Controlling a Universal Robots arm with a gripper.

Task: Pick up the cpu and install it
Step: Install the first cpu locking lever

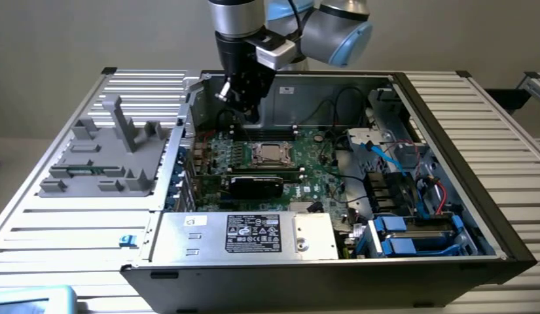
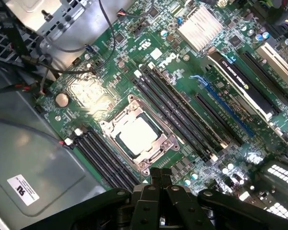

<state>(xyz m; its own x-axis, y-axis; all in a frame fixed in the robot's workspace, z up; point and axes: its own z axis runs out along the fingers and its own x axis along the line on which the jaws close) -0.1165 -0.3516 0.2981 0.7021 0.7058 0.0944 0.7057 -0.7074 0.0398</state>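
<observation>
The cpu (image 1: pixel 270 152) is a small square chip with a shiny silver top, lying flat inside the metal-framed socket (image 1: pixel 254 159) on the green motherboard (image 1: pixel 318 171) of the open computer case. In the wrist view the cpu (image 2: pixel 136 134) rests within the socket frame (image 2: pixel 156 159), just beyond my fingertips. My gripper (image 1: pixel 249 116) hangs above the board, a little behind the socket and toward the exterior view's left. The gripper (image 2: pixel 159 176) is shut, with nothing between its black fingers.
A black graphics card (image 1: pixel 256 184) lies in front of the socket. Memory slots (image 2: pixel 180 112) flank it. The power supply (image 1: pixel 243 234) fills the case's front, and blue drive bays (image 1: pixel 418 235) and cables are toward the exterior view's right. A grey fixture (image 1: pixel 104 157) stands outside the case.
</observation>
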